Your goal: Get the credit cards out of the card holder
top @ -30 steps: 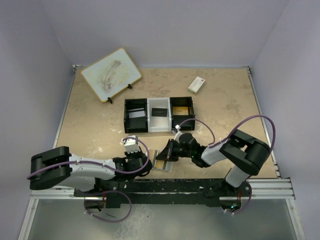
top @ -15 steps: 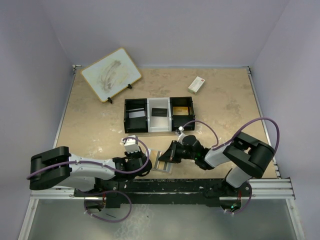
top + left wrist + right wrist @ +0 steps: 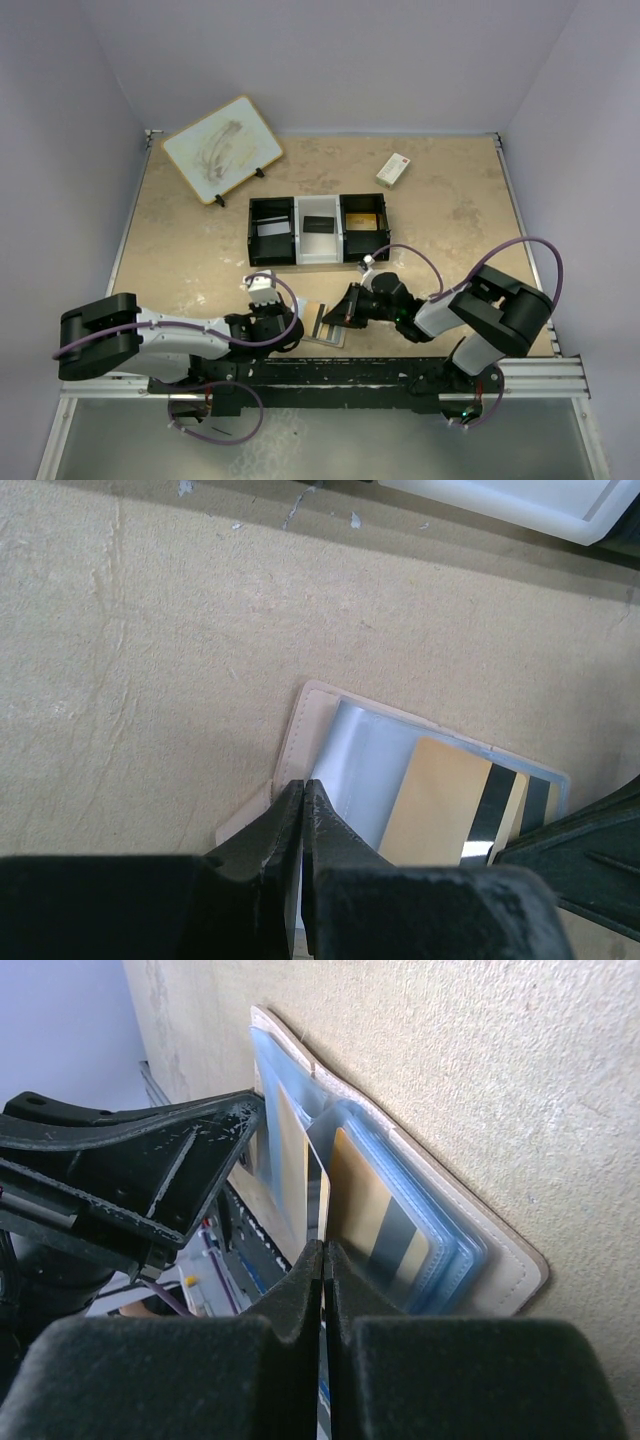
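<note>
Card holder: The card holder (image 3: 322, 326) lies open on the table (image 3: 200, 260), close to the front edge. It sits between the two grippers with its pale blue inside facing up.
Left gripper: The left gripper (image 3: 303, 798) has its fingers pressed together, with the tips at the holder's tan edge. I cannot tell if they pinch that edge or only push down on it.
Right gripper: The right gripper (image 3: 322, 1258) has its fingers squeezed on the edge of a thin card (image 3: 318, 1195) that sticks out of a blue pocket.
Risk, holder comes too: If the left side is not held down well, a pull on the card may lift or drag the whole holder.
Risk, card slips: Only a thin edge is held. A tight pocket could tug the card out of the fingers.
Risk, extra card: The gold card (image 3: 435, 805) sits just beside the held one and could slide out with it.
Risk, bump: The two grippers are very near each other and could knock together.
Hard to see: From above, the grippers cover part of the holder, and it looks tiny.
Hidden: I cannot tell how deep the thin card sits in its pocket. I cannot count how many cards are left inside either.
</note>
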